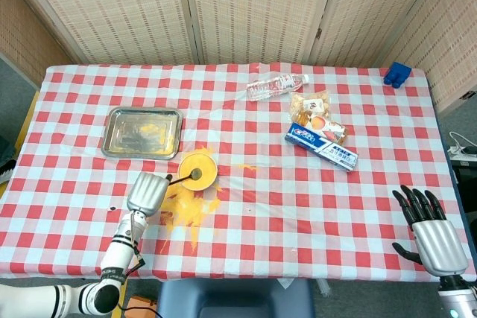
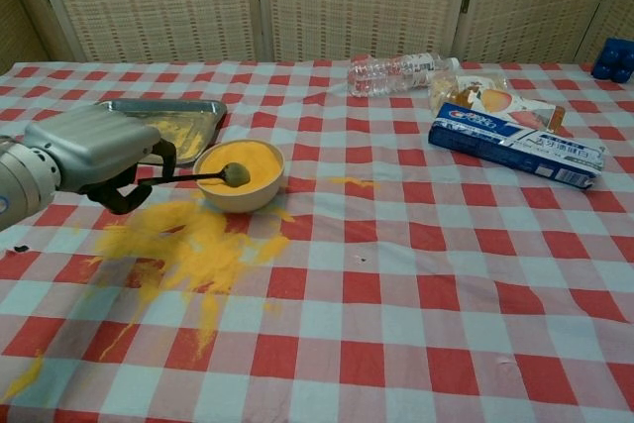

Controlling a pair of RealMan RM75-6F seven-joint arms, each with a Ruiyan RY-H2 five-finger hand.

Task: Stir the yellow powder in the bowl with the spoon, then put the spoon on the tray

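Just left of the bowl [image 2: 238, 174], the left robot hand [image 2: 94, 151] pinches the spoon [image 2: 203, 177] by its handle end, so the shaft lies nearly level across the rim and the spoon's head sits in the yellow powder [image 2: 248, 159], a hold suited to stirring. Spilled powder [image 2: 188, 245] spreads over the table [image 2: 416, 284] in front of the bowl. Behind the bowl and to its left waits the tray [image 2: 149, 106], near enough for the put-down. Far right of the bowl, the right robot hand [image 1: 432, 236] idles, fingers spread, holding nothing.
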